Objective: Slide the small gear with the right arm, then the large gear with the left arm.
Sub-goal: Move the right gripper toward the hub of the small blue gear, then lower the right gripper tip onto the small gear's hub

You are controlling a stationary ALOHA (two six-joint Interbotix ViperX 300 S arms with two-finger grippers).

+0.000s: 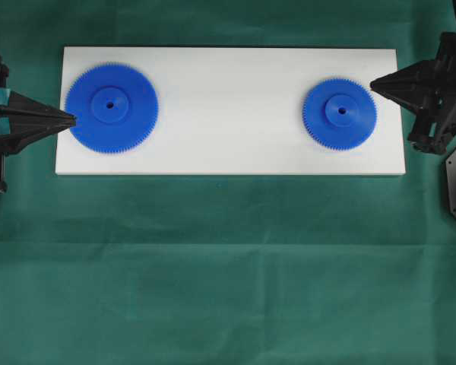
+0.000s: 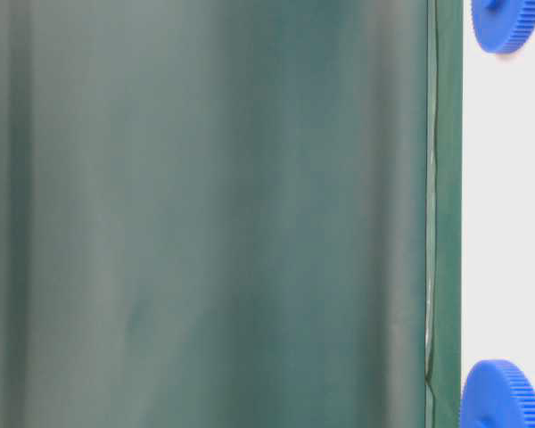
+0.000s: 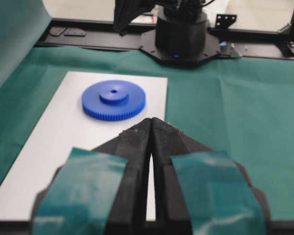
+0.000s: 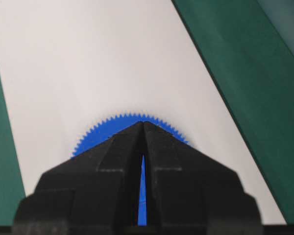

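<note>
Resting flat on white board [image 1: 228, 152]: small gear [image 1: 340, 113] near right end, large gear [image 1: 112, 107] near left end, well apart. Right gripper [image 1: 374, 84] part open, tip above small gear. Left gripper [image 1: 73, 119] pinched closed, tip high above large gear. Probably light, rigid plastic, slick on board; better pushed at toothed edge than grasped.

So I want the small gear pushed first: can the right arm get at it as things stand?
Probably yes. The right gripper, fingers part open, is above the small gear on the white board, with nothing between them. It isn't touching the teeth yet.
</note>
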